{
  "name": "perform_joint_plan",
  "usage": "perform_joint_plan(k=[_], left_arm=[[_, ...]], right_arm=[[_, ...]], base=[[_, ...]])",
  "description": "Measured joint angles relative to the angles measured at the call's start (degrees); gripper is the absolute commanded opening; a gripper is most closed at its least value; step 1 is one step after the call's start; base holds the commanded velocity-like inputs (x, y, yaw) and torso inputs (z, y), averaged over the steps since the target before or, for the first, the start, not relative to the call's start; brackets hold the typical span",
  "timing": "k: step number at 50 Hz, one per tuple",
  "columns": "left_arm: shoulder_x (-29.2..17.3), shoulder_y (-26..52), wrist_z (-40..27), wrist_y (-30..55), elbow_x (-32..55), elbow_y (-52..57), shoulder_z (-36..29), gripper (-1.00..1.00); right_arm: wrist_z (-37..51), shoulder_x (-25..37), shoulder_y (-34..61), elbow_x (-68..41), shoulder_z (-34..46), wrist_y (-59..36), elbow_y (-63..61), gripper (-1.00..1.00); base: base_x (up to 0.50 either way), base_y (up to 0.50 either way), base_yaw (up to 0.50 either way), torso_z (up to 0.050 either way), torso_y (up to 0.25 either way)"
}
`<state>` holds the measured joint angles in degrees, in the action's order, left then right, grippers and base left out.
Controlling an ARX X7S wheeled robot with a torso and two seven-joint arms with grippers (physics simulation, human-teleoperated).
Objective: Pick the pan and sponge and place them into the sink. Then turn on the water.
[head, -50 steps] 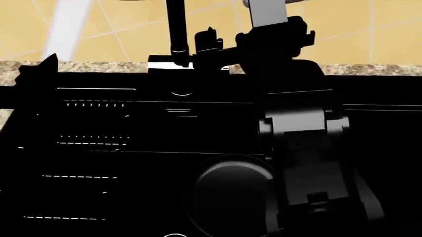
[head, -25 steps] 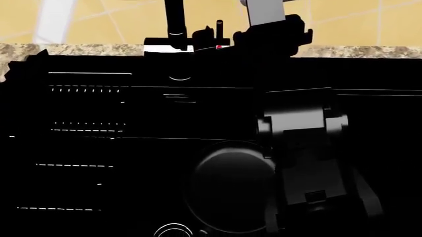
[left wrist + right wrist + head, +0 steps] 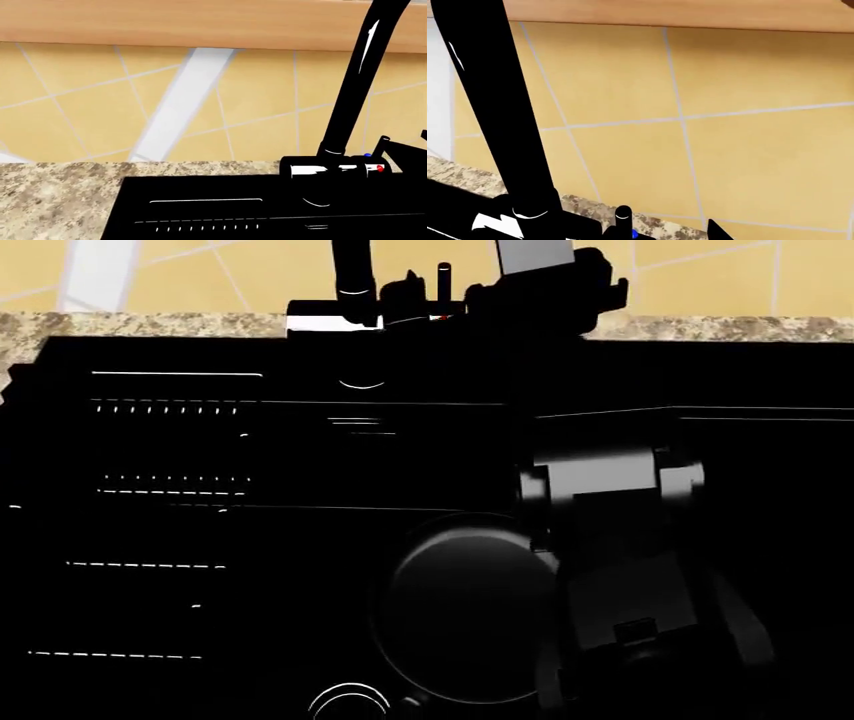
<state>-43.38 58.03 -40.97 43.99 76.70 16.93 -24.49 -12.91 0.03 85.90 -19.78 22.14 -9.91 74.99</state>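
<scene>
Reaching toward the faucet at the counter's back edge, the right claw looked set for the water step; its jaws could not be told. The pan lay in the sink. Sponge, left claw and any water were not visible.

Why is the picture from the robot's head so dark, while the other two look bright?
In the head view the black sink, the pan and the right arm merge into one dark mass; only thin white edge lines and grey sheen separate them. In the left wrist view the yellow tiled wall is evenly lit and sharp, and the faucet shows a white glare streak. The right wrist view is similar, without blur.
</scene>
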Motion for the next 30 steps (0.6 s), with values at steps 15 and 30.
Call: perform_joint_plan(k=[15,30], left_arm=[[0.0,0.3,0.1,0.3,0.0,-0.1,-0.3,1.00],[0.0,-0.1,-0.2,0.1,0.4,-0.3,-0.2,1.00]], right_arm=[[0.2,0.0,0.6,0.2,-0.1,-0.1,0.0,1.00],[0.0,0.0,0.5,0.2,0.0,-0.2,0.0,1.00]], base=[[0.00,0.00,0.00,0.000,0.000],[0.00,0.00,0.00,0.000,0.000]])
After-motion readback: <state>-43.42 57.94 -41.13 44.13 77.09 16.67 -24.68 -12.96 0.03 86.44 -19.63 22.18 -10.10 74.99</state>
